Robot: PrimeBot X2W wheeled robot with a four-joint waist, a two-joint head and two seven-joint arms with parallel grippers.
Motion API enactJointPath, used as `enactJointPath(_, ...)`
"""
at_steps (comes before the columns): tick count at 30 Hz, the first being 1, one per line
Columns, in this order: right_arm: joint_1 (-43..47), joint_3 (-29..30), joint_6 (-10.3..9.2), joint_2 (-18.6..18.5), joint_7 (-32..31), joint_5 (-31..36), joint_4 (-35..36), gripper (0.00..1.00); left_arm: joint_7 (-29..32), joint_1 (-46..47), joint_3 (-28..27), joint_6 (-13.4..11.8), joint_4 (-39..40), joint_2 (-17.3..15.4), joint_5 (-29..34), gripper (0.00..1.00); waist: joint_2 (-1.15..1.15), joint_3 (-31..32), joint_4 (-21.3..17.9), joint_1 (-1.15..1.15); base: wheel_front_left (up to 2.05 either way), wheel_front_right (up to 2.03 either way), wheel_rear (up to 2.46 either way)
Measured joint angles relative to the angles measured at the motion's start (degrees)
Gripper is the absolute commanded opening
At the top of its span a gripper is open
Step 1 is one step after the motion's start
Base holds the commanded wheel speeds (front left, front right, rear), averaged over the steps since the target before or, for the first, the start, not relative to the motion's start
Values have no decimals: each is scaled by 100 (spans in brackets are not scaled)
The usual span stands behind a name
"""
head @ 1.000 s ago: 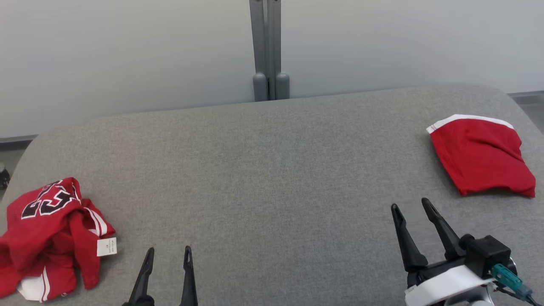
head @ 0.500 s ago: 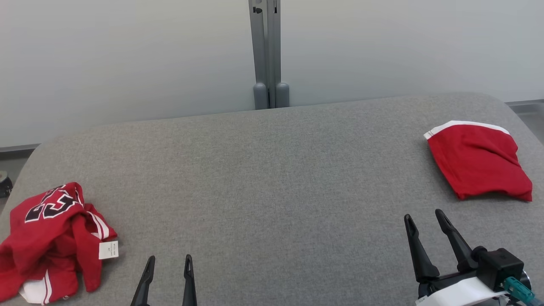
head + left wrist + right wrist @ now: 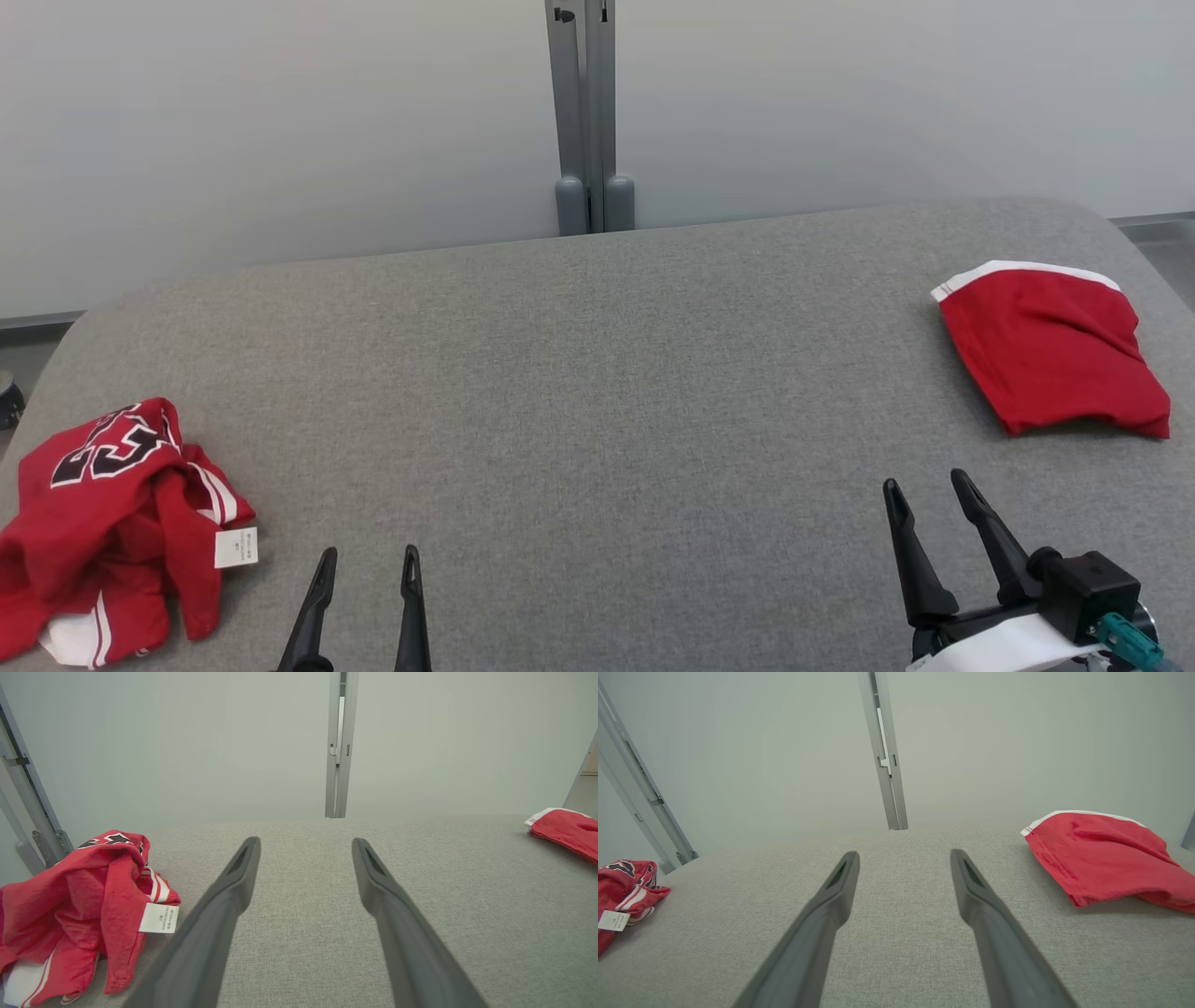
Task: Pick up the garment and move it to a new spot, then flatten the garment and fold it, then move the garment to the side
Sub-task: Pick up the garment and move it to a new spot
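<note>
- Got a crumpled red jersey [image 3: 112, 527] bunched up at the front-left corner of the grey padded worktop [image 3: 597, 392], black-and-white number patch facing up, white tag [image 3: 234, 547] poking out on its right side.
- Also got a folded red garment [image 3: 1050, 350] with a white trim band, parked by the right edge, well apart from the jersey. Looks finished and set aside, going by the tidy-ish fold.
- So probably right at the start of a fresh round. Reading the jersey as the garment up next: not picked up, not flattened, not folded, not moved aside. Basically everything left to do on it.
- Left gripper [image 3: 367, 560] at the front edge, near the jersey's tag side, jaws spread wide, holding nothing, clear of the cloth.
- Right gripper [image 3: 924, 485] toward the front-right corner, near the folded piece but apart from it, also spread wide and empty.
- Plenty of grey worktop between the two reds for laying the jersey out flat.
- Best guess for next: swing the left gripper over, pinch a fold, carry the heap toward the middle.
- Can't tell front from back in that heap, so expect some fiddling at the flattening stage.
</note>
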State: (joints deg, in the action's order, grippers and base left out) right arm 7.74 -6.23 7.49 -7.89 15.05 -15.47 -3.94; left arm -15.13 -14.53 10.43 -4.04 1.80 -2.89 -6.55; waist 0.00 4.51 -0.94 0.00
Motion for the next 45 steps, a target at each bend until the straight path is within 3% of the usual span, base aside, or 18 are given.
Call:
enactJointPath(33,9,0,0,82,0,23,-143,100,0,59,4,34,-29,1,35,100,0,67,87,0,0,0,0)
enactJointPath(45,149,-48,0,109,0,24,-182,100,0,119,-87,93,-44,5,107,100,0,33,722,0,0,0,0)
